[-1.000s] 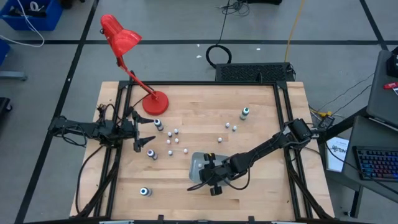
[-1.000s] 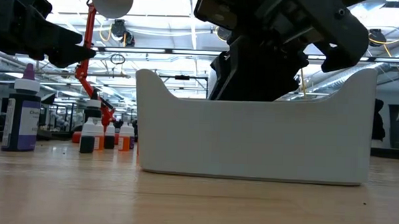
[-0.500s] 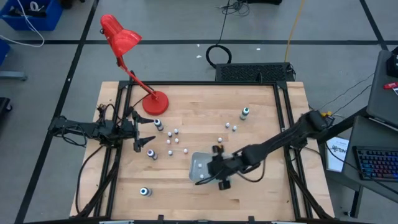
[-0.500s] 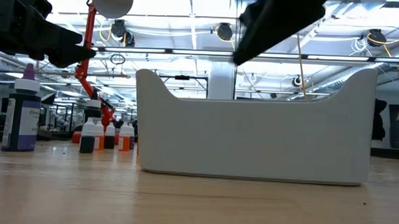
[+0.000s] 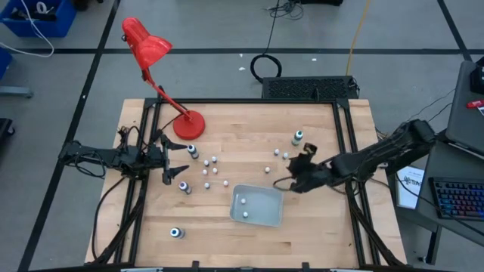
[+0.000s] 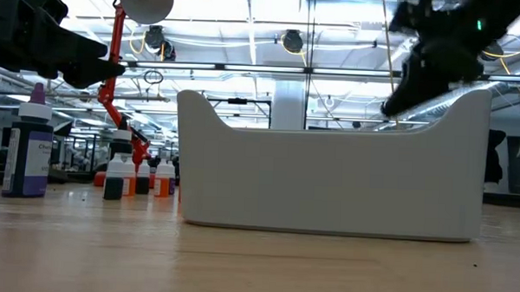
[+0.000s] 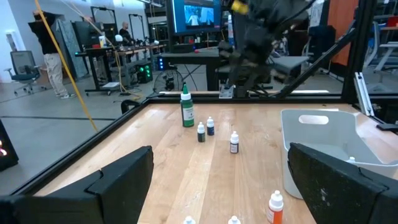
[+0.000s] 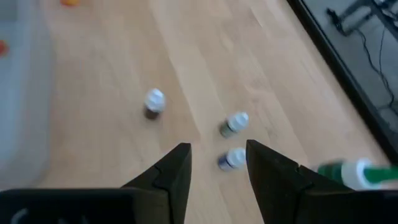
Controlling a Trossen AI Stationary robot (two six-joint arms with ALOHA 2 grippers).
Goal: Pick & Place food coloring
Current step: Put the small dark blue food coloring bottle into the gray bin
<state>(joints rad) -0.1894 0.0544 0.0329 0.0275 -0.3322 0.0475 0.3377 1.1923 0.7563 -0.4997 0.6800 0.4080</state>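
Grey floor (image 5: 227, 30) with black tape lines. Red lamp (image 5: 147, 47) stands at the wood table's (image 5: 249, 121) far left corner. Blue bin (image 5: 41, 17) top left, keyboard (image 5: 461, 198) at right. Bright ceiling lights (image 6: 290, 41); lit monitor (image 7: 198, 14) and desks behind.

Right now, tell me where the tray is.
In the high view the tray sits toward the table's front edge, near the middle, with two small vials inside; the right claw hovers just beyond its right corner.

Small white-capped food coloring bottles (image 5: 214, 171) stand scattered upright on the table, two in the tray.
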